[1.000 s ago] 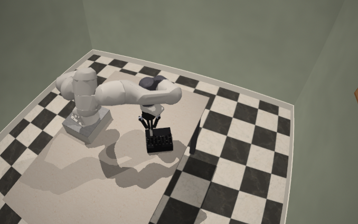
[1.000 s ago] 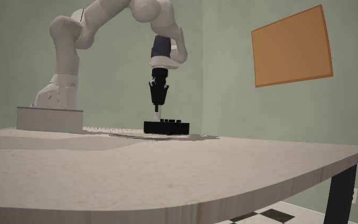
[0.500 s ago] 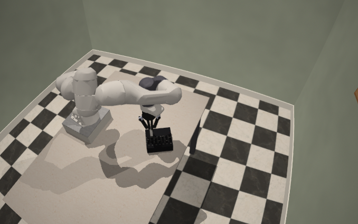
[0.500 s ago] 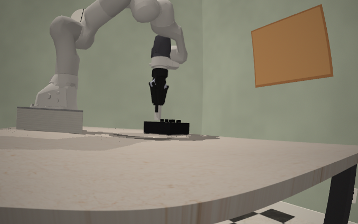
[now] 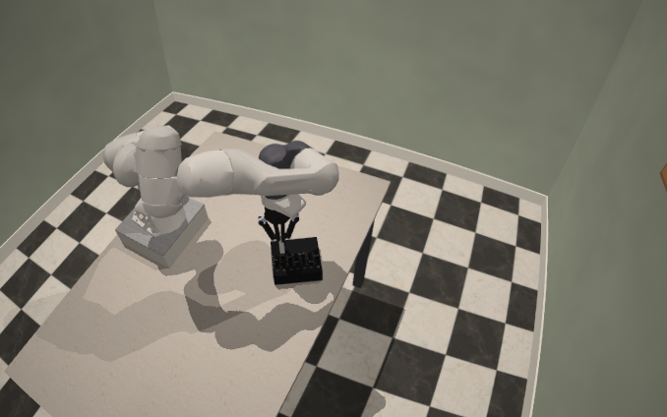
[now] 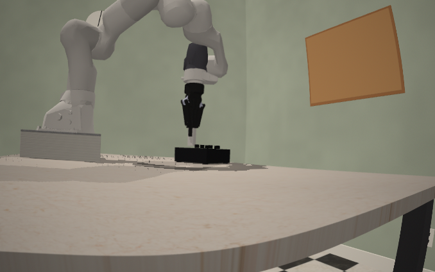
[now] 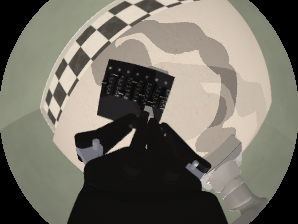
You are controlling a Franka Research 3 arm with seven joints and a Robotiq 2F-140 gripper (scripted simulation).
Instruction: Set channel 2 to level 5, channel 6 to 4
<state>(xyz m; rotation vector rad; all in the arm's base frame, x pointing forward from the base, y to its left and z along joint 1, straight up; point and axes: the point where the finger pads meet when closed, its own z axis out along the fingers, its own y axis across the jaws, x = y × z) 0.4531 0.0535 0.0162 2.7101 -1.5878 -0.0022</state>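
Lighting desk (image 5: 298,264) flat on table (image 5: 170,331); faders run crosswise to arm's reach; closed claw (image 5: 282,245) above.

The black lighting desk (image 5: 297,265) stands flat on the counter (image 5: 170,331), near its edge, its fader caps (image 6: 207,146) upright.

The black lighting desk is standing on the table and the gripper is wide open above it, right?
Not quite. The black lighting desk does stand on the pale marbled table, but the gripper is shut, fingers together and holding nothing, tips at the desk's top. The exterior view shows it.
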